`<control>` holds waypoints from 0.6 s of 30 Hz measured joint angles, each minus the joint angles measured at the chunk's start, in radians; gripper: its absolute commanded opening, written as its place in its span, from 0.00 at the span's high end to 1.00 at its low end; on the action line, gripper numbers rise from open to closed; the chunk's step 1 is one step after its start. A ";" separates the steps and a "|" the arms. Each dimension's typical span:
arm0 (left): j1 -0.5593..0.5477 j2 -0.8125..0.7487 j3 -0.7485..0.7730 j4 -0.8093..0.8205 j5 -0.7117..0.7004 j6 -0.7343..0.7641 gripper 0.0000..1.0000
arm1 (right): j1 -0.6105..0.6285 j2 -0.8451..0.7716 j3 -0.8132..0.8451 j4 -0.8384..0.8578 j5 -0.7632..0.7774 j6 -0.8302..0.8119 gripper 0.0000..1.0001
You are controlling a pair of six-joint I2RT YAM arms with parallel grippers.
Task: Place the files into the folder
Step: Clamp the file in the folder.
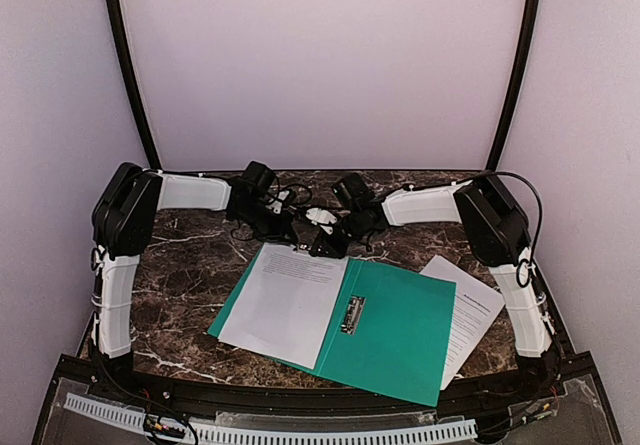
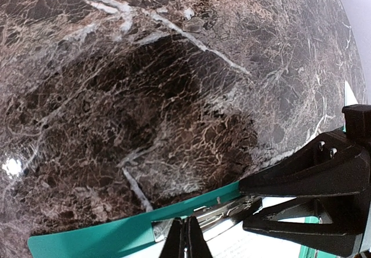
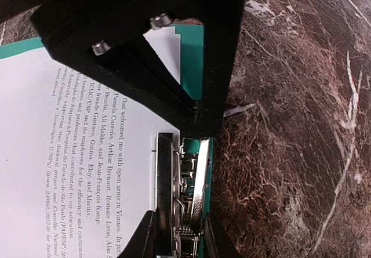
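Right gripper point(image 3: 179, 243) clamps clip point(image 3: 184, 191), left gripper point(image 2: 185, 240) closed empty alongside; if we slip, clip may snap down missing sheet point(image 3: 75, 171).

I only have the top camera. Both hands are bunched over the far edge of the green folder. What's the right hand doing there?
Observer: The right hand straddles a metal clip at the folder edge, fingers against both its sides.
Operator: And the left hand?
Observer: The left hand is shut and empty, tips right at that clip.
Operator: Is the paper clamped?
Observer: The printed sheet reaches the clip's dark bar; whether it's clamped, I can't tell.
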State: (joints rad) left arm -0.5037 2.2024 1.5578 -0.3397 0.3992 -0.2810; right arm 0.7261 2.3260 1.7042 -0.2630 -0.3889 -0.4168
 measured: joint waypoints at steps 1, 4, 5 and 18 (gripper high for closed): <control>0.000 0.004 0.008 -0.010 0.000 0.006 0.99 | 0.000 0.000 0.000 0.000 0.000 -0.001 0.95; 0.000 0.021 0.040 -0.050 0.000 0.023 0.99 | 0.000 0.000 -0.003 0.005 0.000 -0.002 0.95; 0.001 0.025 0.047 -0.059 0.000 0.029 0.99 | 0.000 0.000 -0.005 0.006 0.000 -0.002 0.95; 0.008 -0.043 -0.092 0.064 0.023 0.025 0.99 | 0.013 -0.001 -0.011 0.025 0.010 -0.019 0.96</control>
State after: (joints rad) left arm -0.4953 2.1597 1.4654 -0.2752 0.4225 -0.2562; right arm 0.7395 2.3249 1.6936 -0.2382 -0.3794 -0.4362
